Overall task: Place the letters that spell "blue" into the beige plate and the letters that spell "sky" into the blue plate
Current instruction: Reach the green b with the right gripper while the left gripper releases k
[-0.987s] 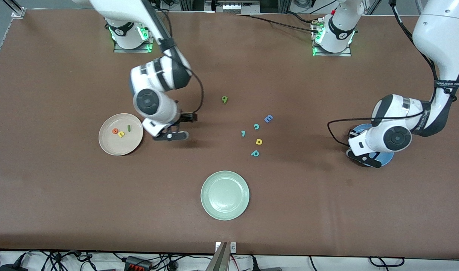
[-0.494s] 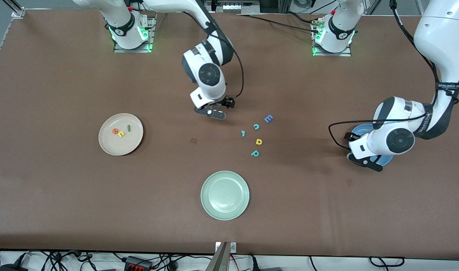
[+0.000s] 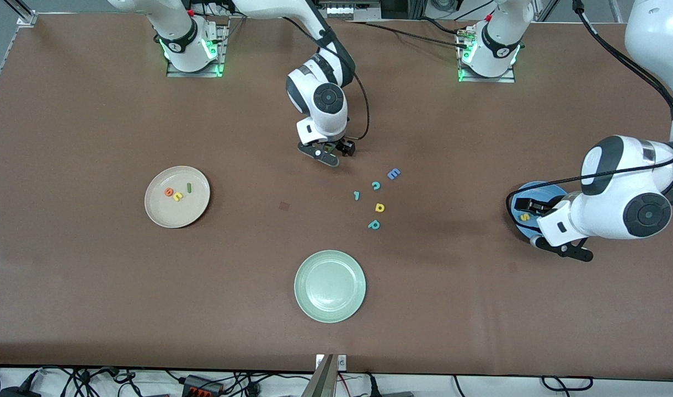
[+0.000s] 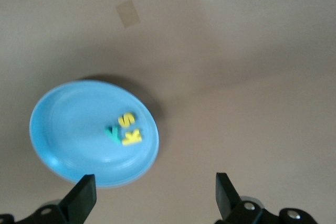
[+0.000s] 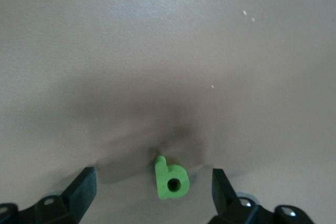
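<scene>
The green b (image 5: 170, 179) lies flat on the table between the fingers of my open right gripper (image 5: 152, 195), which hangs low over it (image 3: 326, 154); in the front view the hand covers the b. The beige plate (image 3: 160, 212) holds the orange e (image 3: 169, 192), yellow u (image 3: 177, 196) and dark green l (image 3: 188, 188). The blue plate (image 4: 68, 129) holds the yellow s (image 4: 126, 119), yellow k (image 4: 131, 138) and teal y (image 4: 112, 134). My left gripper (image 4: 155, 195) is open and empty, over bare table just off the blue plate's rim (image 3: 562, 248).
A pale green plate (image 3: 330, 285) sits near the front camera. Loose letters lie mid-table: blue E (image 3: 393, 173), teal c (image 3: 375, 186), a small teal piece (image 3: 357, 195), a yellow d-shaped letter (image 3: 379, 207), teal p (image 3: 374, 224). A small square patch (image 3: 283, 205) marks the table.
My right arm swung from beside the beige plate to over the green b. My left gripper opened and drew off the blue plate, uncovering the yellow s.
</scene>
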Robot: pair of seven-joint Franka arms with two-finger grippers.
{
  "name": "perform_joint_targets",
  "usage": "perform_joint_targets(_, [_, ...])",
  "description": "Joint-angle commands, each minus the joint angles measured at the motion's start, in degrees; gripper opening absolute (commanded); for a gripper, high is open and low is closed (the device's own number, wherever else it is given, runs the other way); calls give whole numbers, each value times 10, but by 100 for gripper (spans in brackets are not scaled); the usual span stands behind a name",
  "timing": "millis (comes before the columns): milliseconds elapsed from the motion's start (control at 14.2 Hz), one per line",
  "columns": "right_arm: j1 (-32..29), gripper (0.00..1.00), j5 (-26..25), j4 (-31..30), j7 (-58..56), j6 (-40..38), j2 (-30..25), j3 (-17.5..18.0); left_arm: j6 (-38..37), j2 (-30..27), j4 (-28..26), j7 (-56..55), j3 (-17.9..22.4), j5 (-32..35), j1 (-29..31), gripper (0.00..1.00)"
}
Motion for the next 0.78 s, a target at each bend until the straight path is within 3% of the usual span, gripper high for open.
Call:
perform_joint_targets(0, [9, 85, 13, -2, 30, 4, -1, -2, -100, 2, 82, -54, -1, -15, -9, 100])
perform_joint_targets(141, [8, 81, 33, -2, 31, 5, -1, 0, -120, -31, 109, -56, 6, -14, -36, 100])
perform_joint_targets(212, [8, 78, 36, -1, 31, 5, -1, 0, -126, -53, 112, -56, 37, -16, -65, 100])
perform_joint_targets(423, [7, 71, 36, -3, 30, 4, 0, 0, -119, -121, 105, -54, 205, -134, -159, 100])
perform_joint_targets(564, [8, 65, 36, -3, 29, 2, 0, 0, -116, -167, 87, -55, 281, -158, -217, 100])
perform_joint_targets(705, [8, 63, 36, -3, 29, 3, 0, 0, -49, -222, 27, -49, 311, -162, -229, 100])
